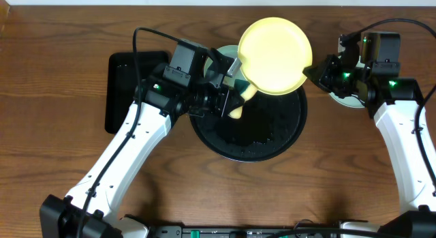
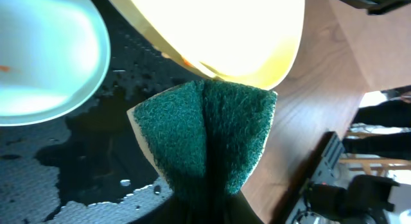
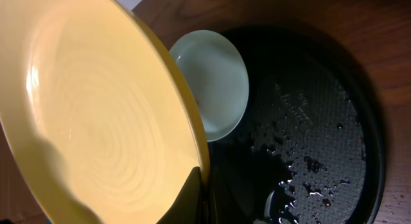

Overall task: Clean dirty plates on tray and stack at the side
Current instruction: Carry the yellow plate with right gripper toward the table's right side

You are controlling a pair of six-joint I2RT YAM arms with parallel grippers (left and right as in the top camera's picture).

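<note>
On the brown wooden table (image 1: pixel 54 163) the round black tray (image 1: pixel 272 139) lies wet, nearer the far edge, with one pale blue plate (image 3: pixel 215 83) on it. We see the right gripper (image 1: pixel 312 72) closed on the rim of the yellow plate (image 1: pixel 274 55), held tilted above the tray, while the left gripper (image 1: pixel 233 98) pinches a folded green sponge (image 2: pixel 205 140) touching this plate's lower edge.

Folded green scouring sponge (image 2: pixel 205 134); rectangular black tray (image 1: pixel 122 88), far left
</note>
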